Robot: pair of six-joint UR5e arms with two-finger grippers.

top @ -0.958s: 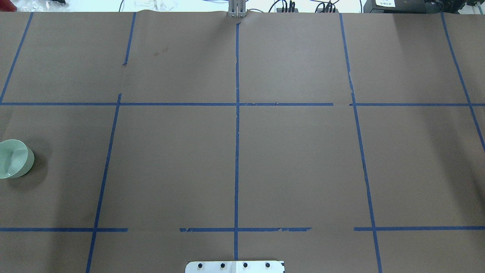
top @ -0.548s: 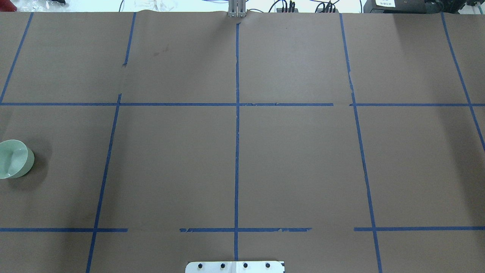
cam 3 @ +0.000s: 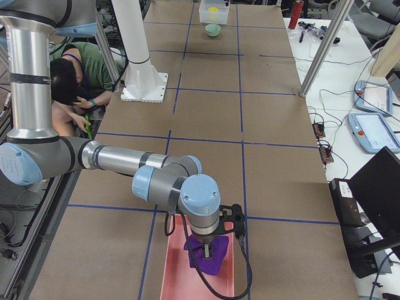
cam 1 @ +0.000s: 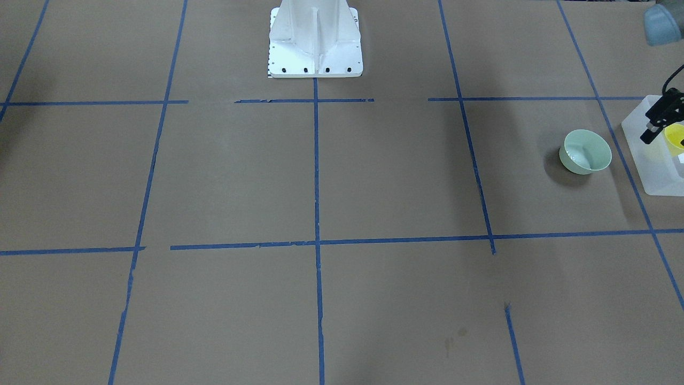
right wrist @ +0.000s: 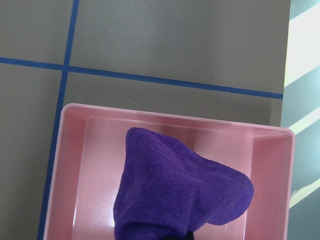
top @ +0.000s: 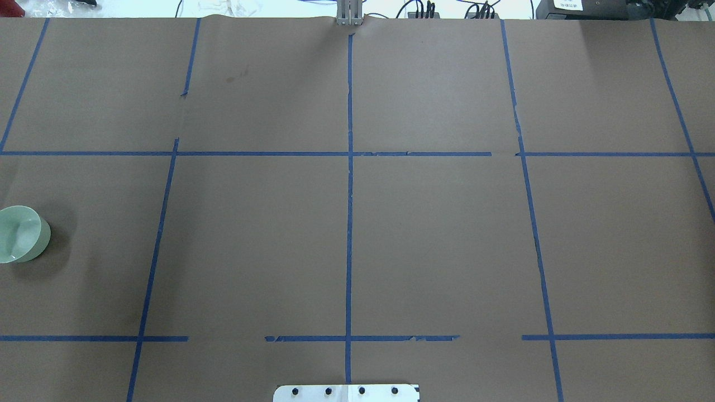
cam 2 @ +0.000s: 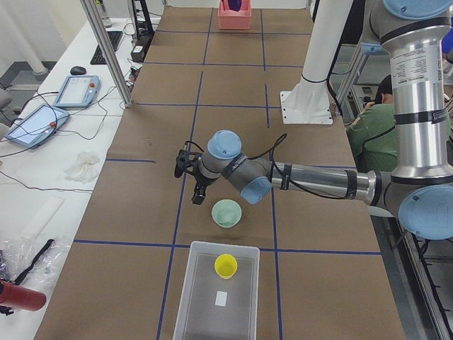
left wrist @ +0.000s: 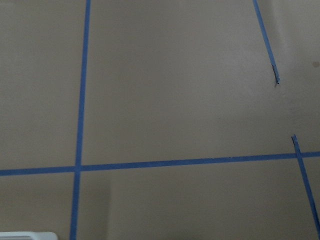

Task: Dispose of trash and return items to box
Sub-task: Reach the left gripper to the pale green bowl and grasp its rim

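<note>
Cup point(cam 2: 226, 265) is sitting upright in the box point(cam 2: 202, 312), and the bowl point(cam 2: 226, 212) is on the worktop point(cam 2: 233, 92) just outside it. Left hand point(cam 1: 653, 128) hangs above the worktop near the bowl, and its fingers are wide apart. Down the far end, the right hand point(cam 3: 209, 250) is pinched on a purple cloth point(right wrist: 180, 190) over a pink tray point(right wrist: 75, 165).
</note>
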